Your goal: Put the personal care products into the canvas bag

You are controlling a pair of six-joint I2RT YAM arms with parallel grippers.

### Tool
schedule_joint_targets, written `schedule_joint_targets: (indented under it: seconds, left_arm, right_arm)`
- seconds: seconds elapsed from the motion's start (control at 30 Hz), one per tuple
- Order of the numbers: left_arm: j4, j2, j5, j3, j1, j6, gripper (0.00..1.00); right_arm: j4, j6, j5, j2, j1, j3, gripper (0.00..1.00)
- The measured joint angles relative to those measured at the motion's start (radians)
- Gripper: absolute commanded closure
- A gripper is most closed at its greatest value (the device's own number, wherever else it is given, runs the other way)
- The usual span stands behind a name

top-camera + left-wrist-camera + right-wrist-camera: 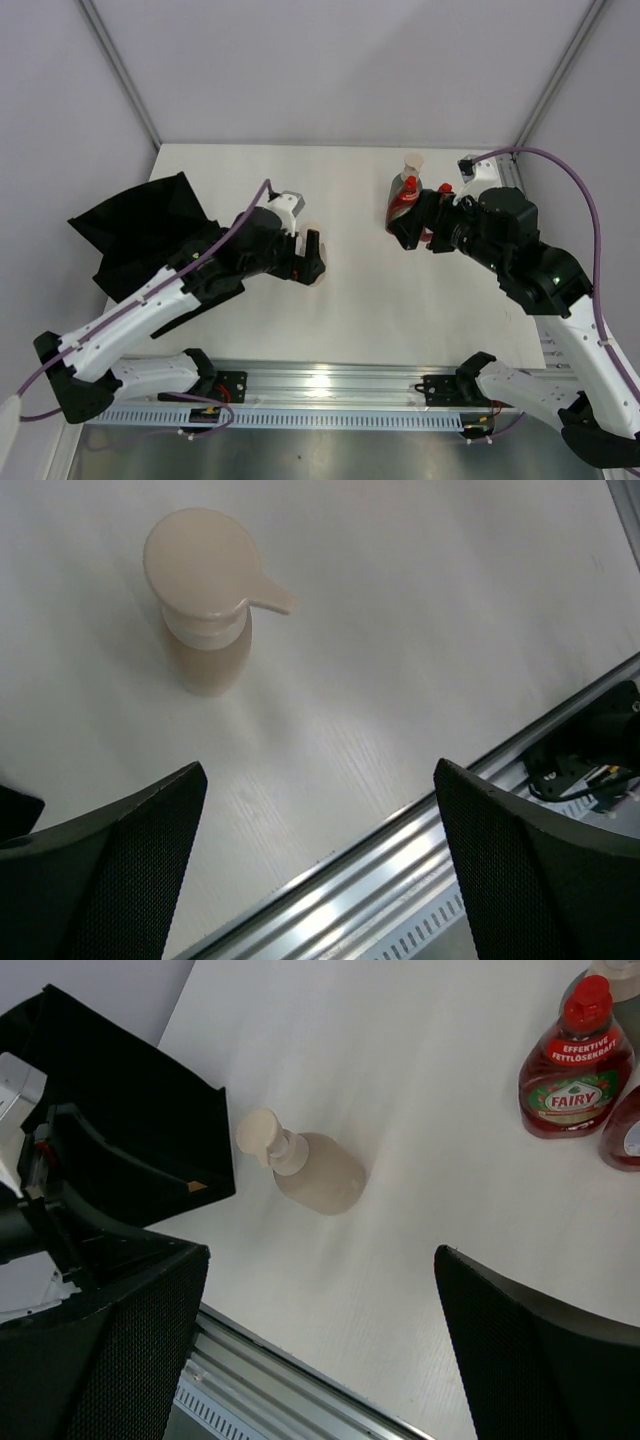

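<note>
The beige bottle point(205, 610) with a cream pump cap stands upright on the white table, just ahead of my open, empty left gripper point(320, 880). It also shows in the right wrist view point(315, 1170). The black canvas bag point(140, 225) lies at the far left, and its tan label point(197, 1186) shows. A red Fairy bottle point(575, 1070) stands at the back right with the grey bottle's pale cap point(612, 972) behind it and another red bottle point(625, 1135) beside it. My right gripper point(405, 232) is open and empty next to the red bottles point(403, 198).
The left arm point(30, 1190) lies over part of the bag. A metal rail point(330, 385) runs along the table's near edge. Grey walls close in the table on the left, back and right.
</note>
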Motion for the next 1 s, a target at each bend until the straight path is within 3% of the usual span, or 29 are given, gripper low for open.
schedule_joint_targets:
  seconds: [0.37,1.0]
  left_arm:
    - [0.251,0.199,0.013,-0.064,0.029,0.130,0.01]
    - [0.430,0.289,-0.072,-0.174,0.079,0.137,0.01]
  right_arm:
    - [-0.098,-0.053,0.040,-0.017,0.000,0.011,0.01]
    - [-0.162,-0.131,0.098,-0.015,-0.003,0.018,0.00]
